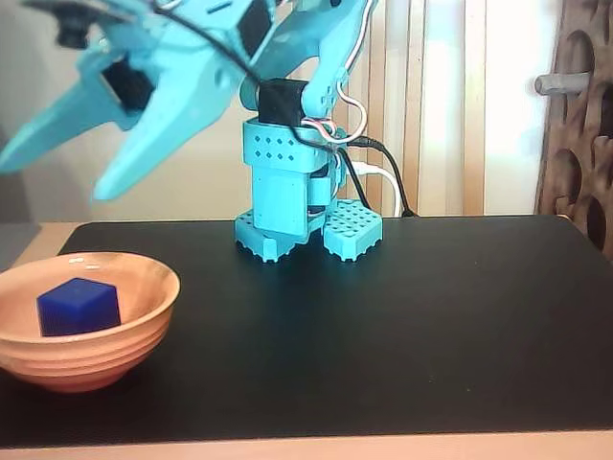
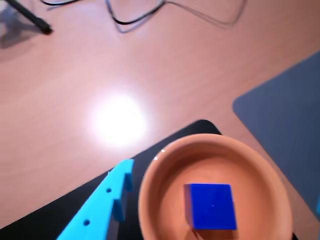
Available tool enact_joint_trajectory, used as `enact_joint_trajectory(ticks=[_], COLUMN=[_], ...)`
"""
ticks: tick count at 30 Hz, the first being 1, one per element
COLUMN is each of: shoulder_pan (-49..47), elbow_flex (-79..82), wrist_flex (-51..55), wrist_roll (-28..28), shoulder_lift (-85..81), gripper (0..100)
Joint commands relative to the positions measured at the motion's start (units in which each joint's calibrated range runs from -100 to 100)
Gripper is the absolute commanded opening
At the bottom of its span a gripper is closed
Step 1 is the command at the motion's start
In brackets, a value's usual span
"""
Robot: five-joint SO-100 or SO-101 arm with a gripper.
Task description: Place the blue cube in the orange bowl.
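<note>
The blue cube (image 1: 79, 307) lies inside the orange bowl (image 1: 91, 356), which stands on the black mat at the front left of the fixed view. My turquoise gripper (image 1: 53, 179) hangs open and empty well above the bowl, its fingers pointing down and left. In the wrist view I look at a slant down on the bowl (image 2: 165, 170) with the cube (image 2: 212, 206) resting on its floor. One turquoise finger (image 2: 102, 202) shows at the lower left, outside the bowl's rim.
The black mat (image 1: 383, 335) covers most of the table. The arm's base (image 1: 287, 196) stands at its back centre with cables (image 1: 378, 172) behind it. In the wrist view, wooden tabletop (image 2: 100, 75), loose cables (image 2: 140, 15) and a grey mat (image 2: 285, 115) lie beyond the bowl.
</note>
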Motion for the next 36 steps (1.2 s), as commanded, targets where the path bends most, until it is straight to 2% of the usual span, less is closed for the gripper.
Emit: enact_joint_trajectory(ticks=[1,25,36], shoulder_pan=[-4.81,-37.00,-42.92], elbow_flex=[-1.26,-1.17,7.90], wrist_flex=[-0.55,0.41,0.41], wrist_roll=[-0.58,-0.58,-0.37], shoulder_lift=[-4.38,-6.77,-14.95], gripper=[41,41,41])
